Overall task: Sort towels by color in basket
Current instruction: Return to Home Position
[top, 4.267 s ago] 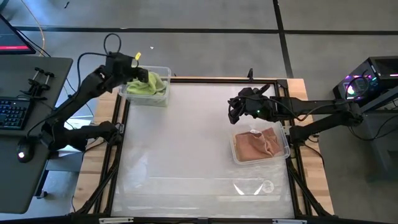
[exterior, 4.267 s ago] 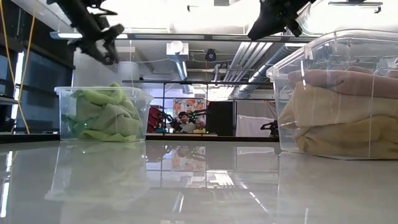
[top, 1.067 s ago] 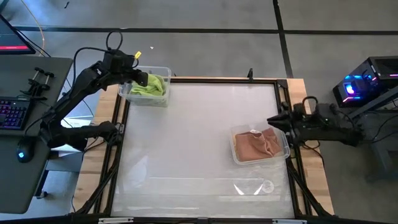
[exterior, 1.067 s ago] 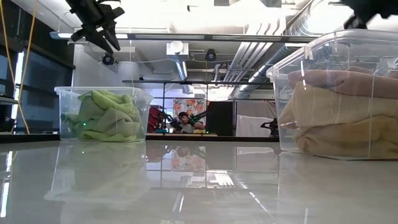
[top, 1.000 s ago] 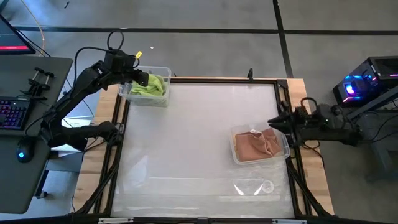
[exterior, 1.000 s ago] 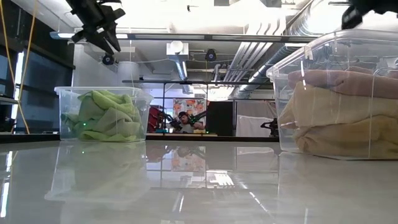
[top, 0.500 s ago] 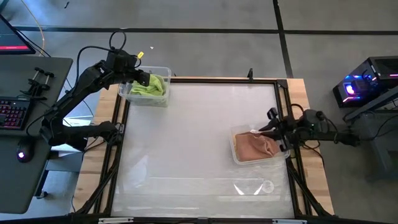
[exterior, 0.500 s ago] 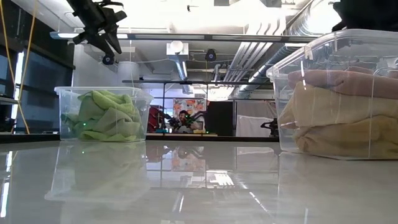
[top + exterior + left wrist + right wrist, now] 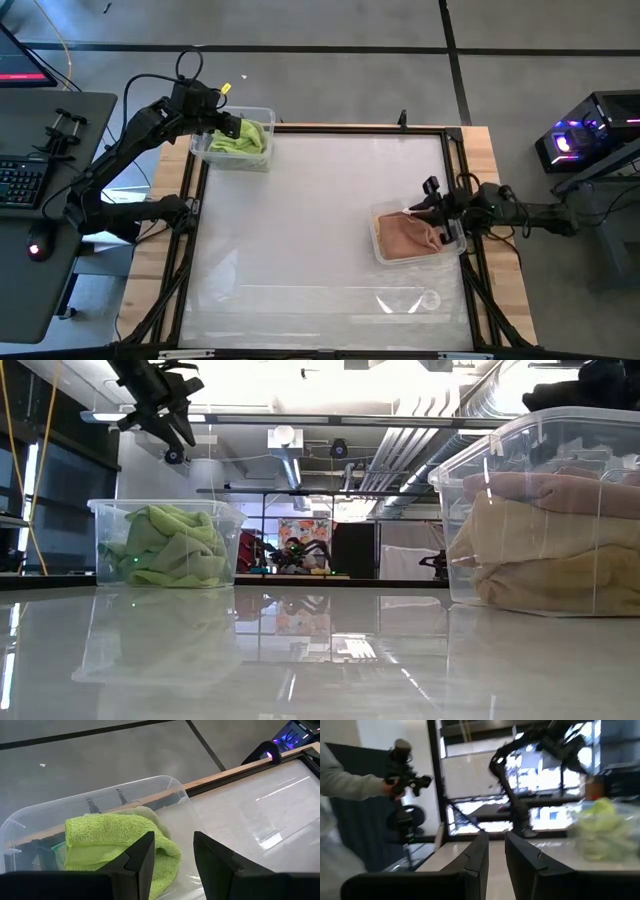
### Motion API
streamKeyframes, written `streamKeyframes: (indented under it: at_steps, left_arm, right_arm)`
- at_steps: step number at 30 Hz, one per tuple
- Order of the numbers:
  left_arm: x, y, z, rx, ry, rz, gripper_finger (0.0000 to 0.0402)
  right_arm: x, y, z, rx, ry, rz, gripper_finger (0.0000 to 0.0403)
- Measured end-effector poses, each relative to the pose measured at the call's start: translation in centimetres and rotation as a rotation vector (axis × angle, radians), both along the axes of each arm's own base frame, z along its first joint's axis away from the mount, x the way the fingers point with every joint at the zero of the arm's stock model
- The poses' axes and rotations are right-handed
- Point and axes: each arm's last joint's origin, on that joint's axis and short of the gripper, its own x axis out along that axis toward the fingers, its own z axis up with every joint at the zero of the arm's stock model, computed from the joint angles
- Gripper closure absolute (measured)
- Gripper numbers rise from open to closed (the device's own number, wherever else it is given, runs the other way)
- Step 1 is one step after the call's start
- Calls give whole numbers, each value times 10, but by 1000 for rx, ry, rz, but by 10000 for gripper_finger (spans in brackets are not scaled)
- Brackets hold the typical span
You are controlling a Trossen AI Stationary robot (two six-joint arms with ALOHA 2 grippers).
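Left jaws above the ten-o'clock bin (image 9: 267, 150), right jaws above the three-o'clock bin (image 9: 378, 236), both apart and empty: rise clear before retracting.

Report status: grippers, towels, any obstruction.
Left gripper open, empty, above left bin. Right gripper over right bin edge. Green towels in left bin, peach-brown towels in right. No obstruction seen.

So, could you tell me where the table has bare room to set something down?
The middle of the table is bare, between the green-towel bin and the peach-towel bin. Crowded: the left gripper hovers over the first, the right gripper over the second.
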Motion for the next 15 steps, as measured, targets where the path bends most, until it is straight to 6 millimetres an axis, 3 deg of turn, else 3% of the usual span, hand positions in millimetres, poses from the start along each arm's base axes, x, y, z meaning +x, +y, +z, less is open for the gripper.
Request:
streamKeyframes:
  at_steps: [10, 15]
  left_arm:
    - [0, 0, 0, -1, -1, 1, 280]
    - [0, 0, 0, -1, 0, 1, 280]
  right_arm:
    - [-1, 10, 1, -43, -21, 20, 344]
    - [1, 11, -7, -46, 68, -1, 344]
